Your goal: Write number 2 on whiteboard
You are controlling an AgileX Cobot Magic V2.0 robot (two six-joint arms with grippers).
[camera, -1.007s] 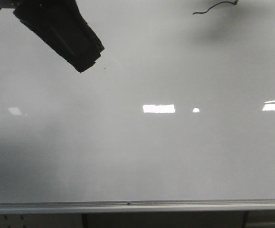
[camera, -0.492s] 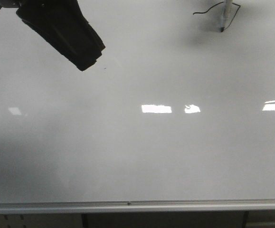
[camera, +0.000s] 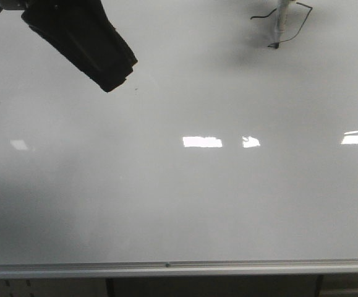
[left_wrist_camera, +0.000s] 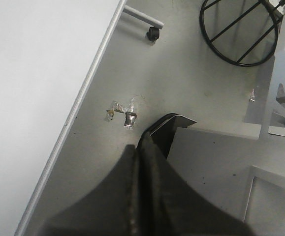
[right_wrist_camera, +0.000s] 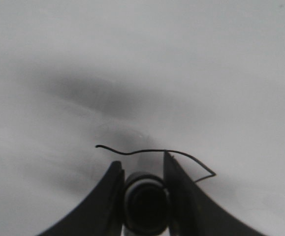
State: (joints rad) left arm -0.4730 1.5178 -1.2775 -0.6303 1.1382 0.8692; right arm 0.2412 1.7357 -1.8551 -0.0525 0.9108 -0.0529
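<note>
The glossy whiteboard fills the front view, bright reflections across it and a silver rail along its lower edge. The right gripper is clamped on a marker pressed to the board; the number 2, part drawn, curves just beyond its fingertips. The left gripper, clenched empty, hangs beside the board over grey floor

Looks like a robotics lab or test workspace, not a home. A large glossy whiteboard with a silver rail fills the front view, mirroring rectangular ceiling light panels. The left wrist view shows a bare grey floor with scraps of tape, a caster wheel, a black wire frame and pale metal framing.
</note>
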